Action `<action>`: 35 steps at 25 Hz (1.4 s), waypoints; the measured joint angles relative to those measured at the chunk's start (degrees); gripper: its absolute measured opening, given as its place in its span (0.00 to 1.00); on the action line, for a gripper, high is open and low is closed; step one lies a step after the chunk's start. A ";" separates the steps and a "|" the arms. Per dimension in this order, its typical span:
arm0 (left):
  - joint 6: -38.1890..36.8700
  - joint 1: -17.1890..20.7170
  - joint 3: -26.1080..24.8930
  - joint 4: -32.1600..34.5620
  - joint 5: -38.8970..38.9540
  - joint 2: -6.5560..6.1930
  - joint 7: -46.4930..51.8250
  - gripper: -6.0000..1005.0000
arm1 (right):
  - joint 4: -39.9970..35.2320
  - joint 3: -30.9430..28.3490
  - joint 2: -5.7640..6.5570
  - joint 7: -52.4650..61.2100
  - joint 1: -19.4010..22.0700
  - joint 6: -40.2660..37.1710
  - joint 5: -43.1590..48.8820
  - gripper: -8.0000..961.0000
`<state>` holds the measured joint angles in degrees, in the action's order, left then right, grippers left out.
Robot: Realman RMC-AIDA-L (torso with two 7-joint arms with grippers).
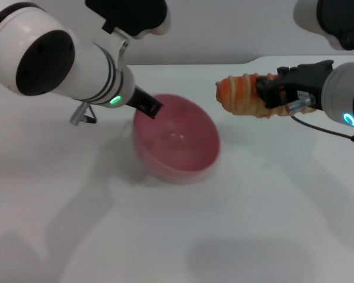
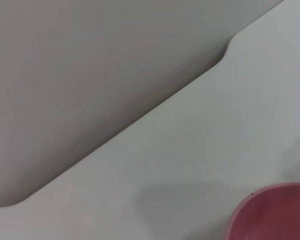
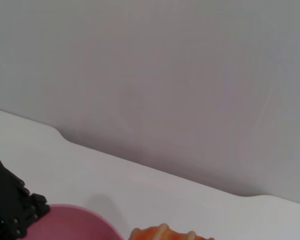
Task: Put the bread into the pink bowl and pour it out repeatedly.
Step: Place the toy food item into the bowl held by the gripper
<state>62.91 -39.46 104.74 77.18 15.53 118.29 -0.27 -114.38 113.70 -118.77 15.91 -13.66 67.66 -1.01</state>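
Note:
The pink bowl point(image 1: 177, 138) is held tilted above the white table, its opening facing up and to the right, with nothing inside. My left gripper point(image 1: 147, 106) is shut on its far-left rim. The bread point(image 1: 239, 93), orange-brown with pale stripes, hangs in the air to the right of the bowl and a little above it, with my right gripper point(image 1: 274, 91) shut on its right end. The left wrist view catches only an edge of the pink bowl point(image 2: 275, 215). In the right wrist view the pink bowl point(image 3: 75, 225), the bread's top point(image 3: 165, 234) and the left gripper's black fingers point(image 3: 10, 210) show.
The white table point(image 1: 253, 206) runs back to a grey wall, with a stepped back edge point(image 1: 253, 59). A small grey metal bracket point(image 1: 82, 115) hangs under my left arm. A black cable point(image 1: 327, 131) trails from the right wrist.

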 joint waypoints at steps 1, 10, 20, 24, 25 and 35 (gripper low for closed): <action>-0.06 -0.12 0.09 0.17 0.60 0.01 -0.01 0.04 | 0.33 0.00 0.01 0.00 -0.02 -0.12 -0.07 0.38; -2.78 -1.11 0.49 0.75 5.82 0.18 -1.20 0.04 | 5.43 0.58 -0.07 0.01 -0.60 -4.63 -3.56 0.30; -3.96 -0.87 0.53 0.77 7.10 0.04 -1.58 0.04 | 9.92 1.76 -0.05 -0.65 -3.00 -6.49 -6.29 0.26; -4.64 -1.15 0.52 0.15 6.84 0.00 -1.58 0.04 | 9.41 1.80 -0.07 -1.25 -2.82 -6.57 -6.24 0.32; -4.91 -1.16 0.47 -0.08 6.79 0.01 -1.58 0.04 | 9.03 1.73 -0.09 -1.25 -2.64 -6.65 -6.14 0.36; -7.93 -1.25 0.41 -5.68 7.67 0.06 -1.69 0.04 | 1.44 -2.06 -0.72 0.26 8.07 -31.35 16.17 0.64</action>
<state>54.98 -40.71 105.16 71.50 23.20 118.35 -1.96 -112.94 111.64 -119.49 16.17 -5.59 36.31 15.17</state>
